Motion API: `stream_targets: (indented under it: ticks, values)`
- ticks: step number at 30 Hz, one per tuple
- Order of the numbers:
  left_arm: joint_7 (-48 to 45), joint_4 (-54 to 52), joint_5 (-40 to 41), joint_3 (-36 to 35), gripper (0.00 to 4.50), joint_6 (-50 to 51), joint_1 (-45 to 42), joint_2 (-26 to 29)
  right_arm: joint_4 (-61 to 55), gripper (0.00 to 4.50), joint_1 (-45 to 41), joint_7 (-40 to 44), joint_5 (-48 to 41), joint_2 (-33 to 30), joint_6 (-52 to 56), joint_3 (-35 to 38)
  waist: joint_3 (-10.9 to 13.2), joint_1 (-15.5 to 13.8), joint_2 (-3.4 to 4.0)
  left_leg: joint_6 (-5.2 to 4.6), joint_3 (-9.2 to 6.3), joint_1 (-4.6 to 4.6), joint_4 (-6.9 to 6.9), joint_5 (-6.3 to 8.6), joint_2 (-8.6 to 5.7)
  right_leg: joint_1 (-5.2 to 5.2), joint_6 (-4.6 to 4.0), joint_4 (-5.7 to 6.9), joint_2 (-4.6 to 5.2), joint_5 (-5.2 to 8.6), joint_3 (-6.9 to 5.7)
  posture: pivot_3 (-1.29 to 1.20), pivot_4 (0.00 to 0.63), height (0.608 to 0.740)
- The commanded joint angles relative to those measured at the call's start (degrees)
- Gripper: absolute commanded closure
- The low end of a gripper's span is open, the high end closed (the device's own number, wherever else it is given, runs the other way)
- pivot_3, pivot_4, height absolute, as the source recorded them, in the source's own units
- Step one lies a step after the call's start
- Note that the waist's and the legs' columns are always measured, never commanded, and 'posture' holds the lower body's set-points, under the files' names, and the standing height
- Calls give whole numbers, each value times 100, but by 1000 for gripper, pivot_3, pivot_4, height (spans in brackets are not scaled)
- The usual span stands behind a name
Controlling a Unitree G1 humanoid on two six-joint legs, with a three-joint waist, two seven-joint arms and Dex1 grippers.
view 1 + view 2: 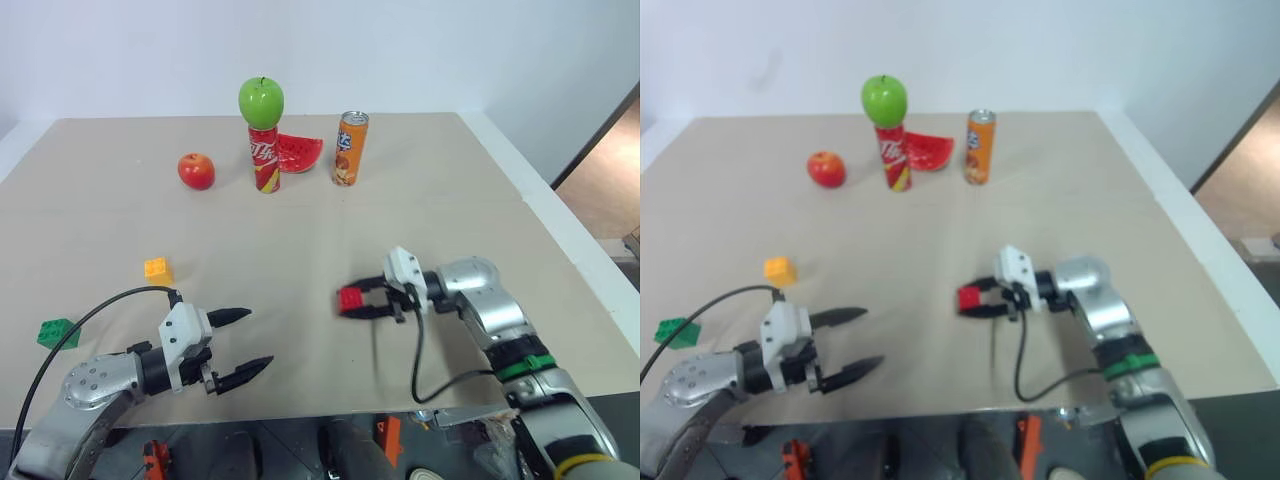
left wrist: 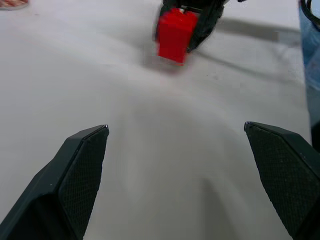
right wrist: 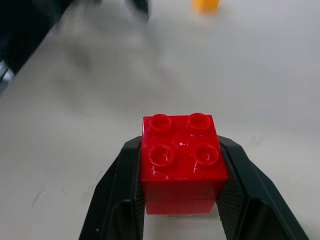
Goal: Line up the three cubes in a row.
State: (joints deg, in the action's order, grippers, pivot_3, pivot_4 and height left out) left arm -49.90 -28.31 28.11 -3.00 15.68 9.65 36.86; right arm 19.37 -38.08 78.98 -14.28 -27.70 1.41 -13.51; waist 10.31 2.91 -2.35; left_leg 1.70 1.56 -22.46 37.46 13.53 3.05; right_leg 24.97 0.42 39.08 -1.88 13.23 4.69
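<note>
Right gripper (image 1: 356,301) clamps red cube (image 3: 181,160), seemingly above table (image 1: 300,240).

Desk (image 1: 420,215): broad, flat, covered in a plain beige sheet, with a faint seam running across the middle.
Desk edge (image 1: 560,240): a pale white border runs along the right side and the far left corner.
Wall (image 1: 450,50): plain, white-blue, bare, directly behind the far edge of the desk.
Floor (image 1: 610,180): brownish strip at the far right, beyond the desk.
Light: even and soft, with faint shadows on the desk.
</note>
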Motion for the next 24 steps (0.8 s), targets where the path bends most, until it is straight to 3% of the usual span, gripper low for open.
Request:
stream_targets:
  ticks: [1, 10, 24]
  values:
    - [68, -51, 99, -165, 0, 45, -77, -10, 205, 3227, -352, -226, 209, 261, 105, -104, 0, -9, 0, 0, -1, 0, 0, 0, 1, 0, -1, 0, -1, 1, -1, 0, 150, 740]
    - [35, -117, 66, -218, 0, -9, 18, 53, 470, 3227, -404, 102, 449, 249, 183, -350, 0, -21, 1, 2, 5, -12, -2, 2, -11, 5, 2, -2, 17, 9, 2, 0, 150, 740]
    - [50, -116, -4, -119, 0, -37, -17, 15, 895, 3227, -404, -133, 551, 316, 258, -271, 0, -19, 1, 1, 4, -2, 1, 1, -4, 0, 0, 0, 7, 3, 1, 0, 150, 740]
